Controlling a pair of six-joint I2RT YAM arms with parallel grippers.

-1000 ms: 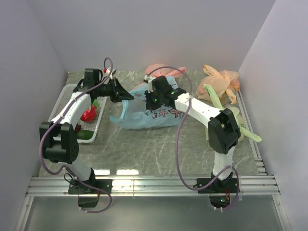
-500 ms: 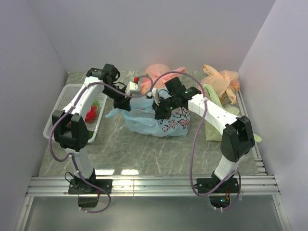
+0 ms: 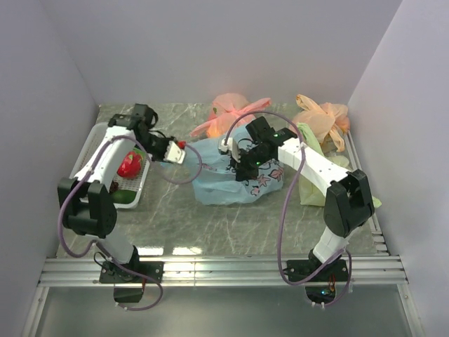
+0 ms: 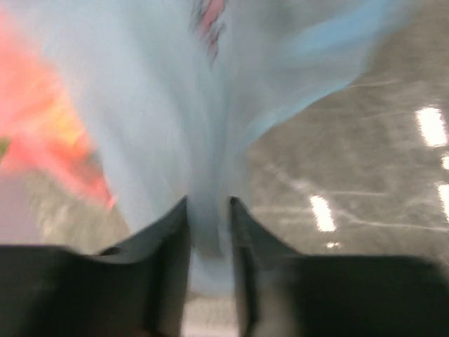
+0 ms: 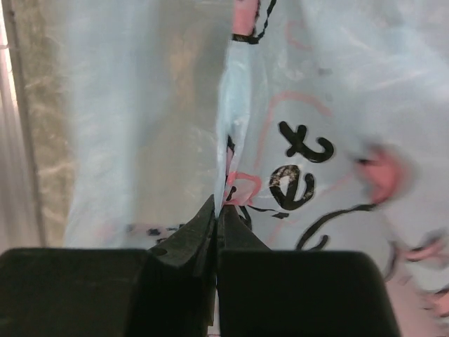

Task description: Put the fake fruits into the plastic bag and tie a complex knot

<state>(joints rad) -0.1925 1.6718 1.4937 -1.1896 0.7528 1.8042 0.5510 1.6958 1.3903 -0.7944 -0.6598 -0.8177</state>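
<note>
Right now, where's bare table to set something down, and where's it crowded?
Free: the table strip between the light blue bag and the front rail. Crowded: white tray at left, pink-orange bags along the back, yellow-green bag at right.

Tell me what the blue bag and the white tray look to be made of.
The bag looks like thin plastic film. It is translucent and faintly glossy, the table shows through it, and it creases sharply where it is pinched. The tray is probably rigid white plastic with slotted walls, but it is too small to be sure.
</note>
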